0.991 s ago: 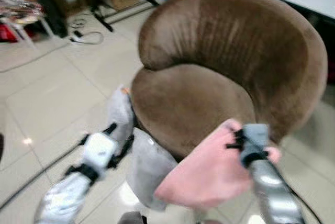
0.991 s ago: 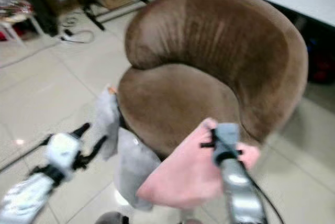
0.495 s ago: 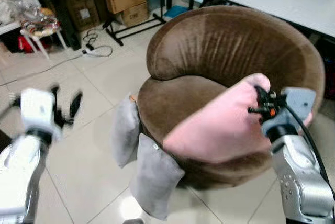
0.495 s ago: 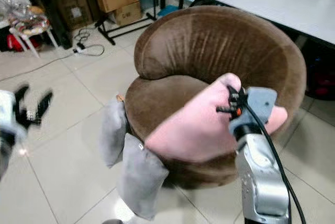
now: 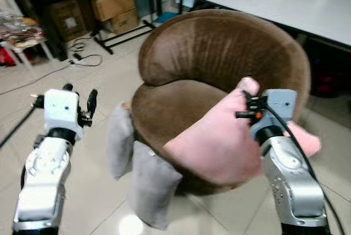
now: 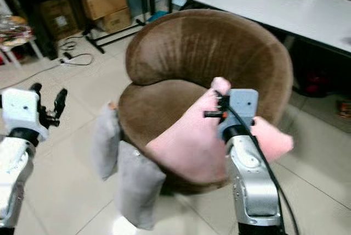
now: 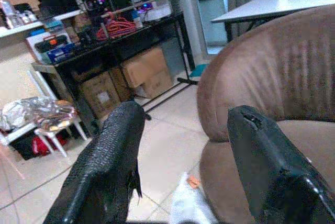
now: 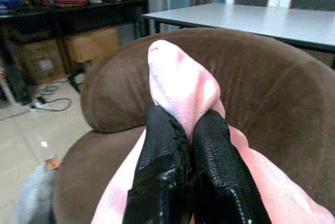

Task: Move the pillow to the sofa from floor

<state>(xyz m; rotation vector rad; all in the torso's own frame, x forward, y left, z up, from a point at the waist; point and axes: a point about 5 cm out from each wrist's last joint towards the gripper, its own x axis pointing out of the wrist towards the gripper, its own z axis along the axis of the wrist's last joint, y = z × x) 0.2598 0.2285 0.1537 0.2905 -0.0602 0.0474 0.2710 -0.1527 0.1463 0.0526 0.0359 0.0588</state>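
A pink pillow [image 5: 219,141] hangs over the front right edge of the round brown sofa chair [image 5: 219,54], its lower part over the seat. My right gripper [image 8: 183,135] is shut on the pillow's upper corner [image 8: 178,77]; in the left eye view that gripper [image 5: 248,106] sits just above the seat's right side. My left gripper [image 5: 66,95] is held up to the left of the chair, open and holding nothing, its fingers [image 7: 110,161] spread wide.
Two grey pillows [image 5: 142,174] lean against the chair's front left on the tiled floor [image 5: 98,202]. A white table [image 5: 274,4] stands behind the chair. Cardboard boxes [image 5: 112,7], cables and a dark shelf are at the back left.
The view has shifted. My right gripper still holds the pink pillow at the chair's right edge. My left arm has come up and steadied.
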